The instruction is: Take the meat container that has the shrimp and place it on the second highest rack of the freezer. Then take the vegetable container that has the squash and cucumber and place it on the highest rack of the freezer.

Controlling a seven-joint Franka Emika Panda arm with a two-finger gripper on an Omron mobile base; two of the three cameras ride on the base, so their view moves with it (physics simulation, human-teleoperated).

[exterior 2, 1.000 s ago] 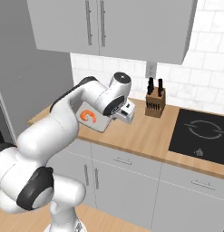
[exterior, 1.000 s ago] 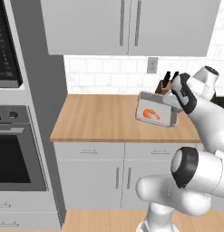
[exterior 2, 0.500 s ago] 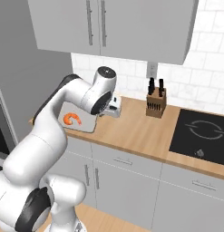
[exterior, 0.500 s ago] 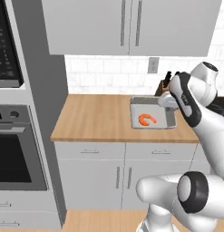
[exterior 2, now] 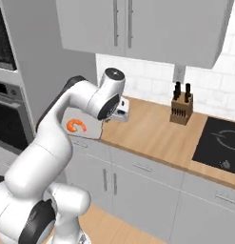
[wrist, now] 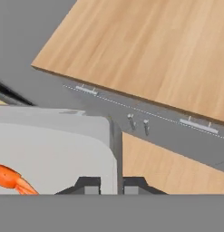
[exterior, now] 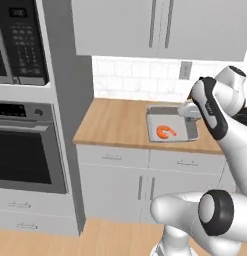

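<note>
My arm (exterior 2: 47,157) is glossy white, built of rounded segments with dark grey joint bands and caps; small dark fingers (wrist: 88,185).

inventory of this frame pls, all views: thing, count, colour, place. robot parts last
meat container: 1, grey tray, held above the counter's front part, clamped at its wall
shrimp: 1, orange, lying in the container
counter: 1, light wood, under the wall cabinets
wall cabinets: white doors, long grey handles, above the counter
base cabinets: white, bar handles, below the counter
microwave: 1, dark, in the grey tall unit, left
oven: 1, dark door, below the microwave
knife block: 1, brown with black handles, back of the counter
cooktop: 1, black, right end of the counter
outlet: 1, grey, on the white tile wall
gripper: 1, dark tips, shut on the container wall
arm: 1, white with dark joints
</note>
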